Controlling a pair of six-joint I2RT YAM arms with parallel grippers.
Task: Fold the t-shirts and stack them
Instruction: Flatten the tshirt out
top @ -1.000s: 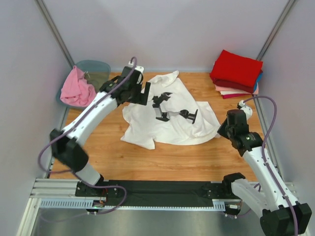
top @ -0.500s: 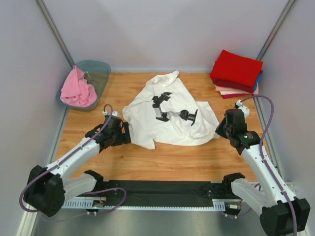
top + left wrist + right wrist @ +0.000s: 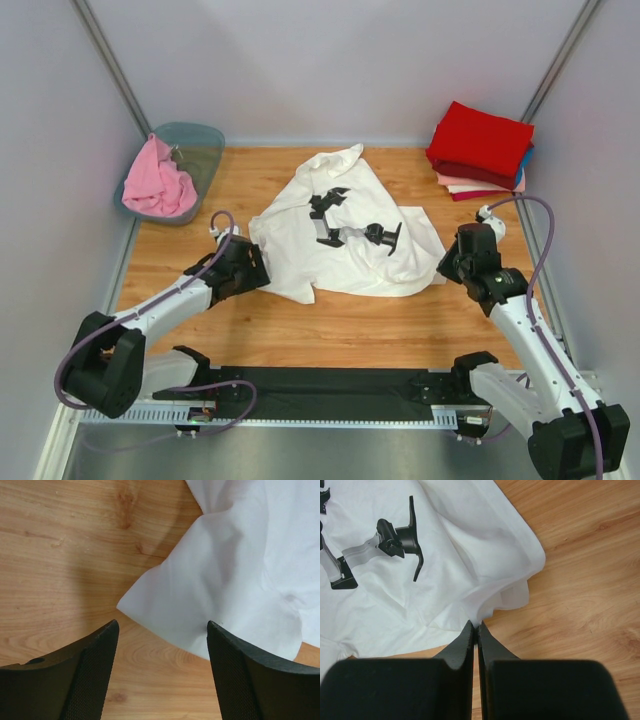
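Left jaws stand wide apart and hold nothing: they hang low over the table [image 3: 300,335] at the near-left corner of the white t-shirt [image 3: 345,268], and in the left wrist view that corner [image 3: 170,612] lies flat on the wood between my two fingers [image 3: 87,672], reaching the inner edge of one without being pinched. Right jaws are pressed shut at the white t-shirt's near-right edge, their tips touching the rolled hem [image 3: 505,592]; I cannot tell whether a pinch of cloth is caught between them or whether they only rest against it. The white t-shirt itself, printed with a black and grey figure, lies spread but rumpled in the middle of the table, one sleeve pushed up at its far side and several creases running across it, so I judge its folding has not really begun. Well off to its far right sits a neat stack of folded shirts, the red t-shirt [image 3: 482,140] on top, a blue edge [image 3: 527,158] under it and a crimson one [image 3: 462,186] at the bottom, which I take as the finished part of the job. Well off to its far left, the pink t-shirt [image 3: 157,185] lies bunched over the rim of the plastic tub [image 3: 205,143], not yet folded. By my reckoning at least five shirts are done, and what is left is flattening and folding the white one, stacking it, then doing the same with the pink one.
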